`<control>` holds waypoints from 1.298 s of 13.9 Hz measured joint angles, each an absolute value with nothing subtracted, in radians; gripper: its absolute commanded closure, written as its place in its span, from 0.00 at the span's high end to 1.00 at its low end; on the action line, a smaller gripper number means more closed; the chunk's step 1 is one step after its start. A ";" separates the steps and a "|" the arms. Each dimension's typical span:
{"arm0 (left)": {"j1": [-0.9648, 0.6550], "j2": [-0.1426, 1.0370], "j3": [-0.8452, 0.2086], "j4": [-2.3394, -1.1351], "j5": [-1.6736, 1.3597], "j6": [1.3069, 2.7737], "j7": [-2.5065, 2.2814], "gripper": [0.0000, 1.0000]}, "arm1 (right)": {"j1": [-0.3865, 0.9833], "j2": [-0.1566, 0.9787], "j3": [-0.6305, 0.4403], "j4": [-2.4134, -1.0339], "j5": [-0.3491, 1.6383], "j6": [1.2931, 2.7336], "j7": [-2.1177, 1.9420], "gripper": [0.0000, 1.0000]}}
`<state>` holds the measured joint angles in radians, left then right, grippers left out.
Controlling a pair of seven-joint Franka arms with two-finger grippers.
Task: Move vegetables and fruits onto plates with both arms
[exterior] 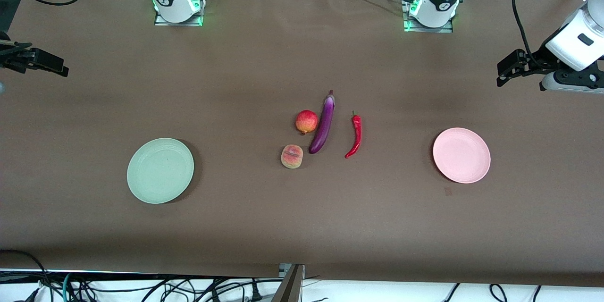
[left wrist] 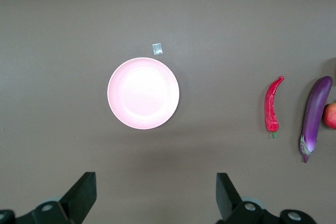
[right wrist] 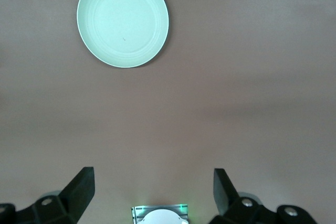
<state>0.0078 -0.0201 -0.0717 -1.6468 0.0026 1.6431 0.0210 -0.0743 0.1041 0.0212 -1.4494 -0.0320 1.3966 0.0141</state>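
The right gripper [exterior: 59, 70] hangs in the air over the bare table [exterior: 94, 236] at the right arm's end, its jaws spread wide and holding nothing, as the right wrist view shows [right wrist: 152, 190]. Nearer to the front camera lies the mint green plate [exterior: 160, 170], with nothing on it. At the middle of the table the produce is gathered: the peach [exterior: 291, 156] is nearest the camera, the apple-like fruit [exterior: 306, 121] lies farther back, and the purple eggplant [exterior: 322, 125] lies just beside both, its stem end pointing toward the robots' bases. The red chili pepper [exterior: 355, 136] lies near the eggplant, apart from it, toward the left arm's end. The pink plate [exterior: 461, 155] is well apart and empty. The left gripper [exterior: 507, 68] hangs above the table at the left arm's end, jaws released and wide [left wrist: 156, 195].
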 measured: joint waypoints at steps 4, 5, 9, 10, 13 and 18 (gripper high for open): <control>0.008 -0.020 -0.072 -1.647 0.003 1.643 0.021 1.00 | -0.074 0.107 0.021 -1.449 -0.032 1.398 0.014 1.00; 0.008 -0.020 -0.072 -1.647 0.003 1.643 0.021 1.00 | -0.075 0.107 0.021 -1.448 -0.032 1.398 0.014 1.00; 0.008 -0.020 -0.072 -1.647 0.003 1.642 0.021 1.00 | -0.074 0.109 0.021 -1.447 -0.032 1.402 0.014 1.00; 0.008 -0.020 -0.072 -1.647 0.003 1.642 0.021 1.00 | -0.074 0.110 0.021 -1.447 -0.032 1.403 0.014 1.00; 0.008 -0.019 -0.073 -1.647 0.003 1.641 0.021 1.00 | -0.074 0.111 0.021 -1.447 -0.032 1.404 0.014 1.00; 0.008 -0.019 -0.073 -1.646 0.003 1.625 0.021 1.00 | -0.052 0.122 0.023 -1.447 -0.039 1.423 0.014 1.00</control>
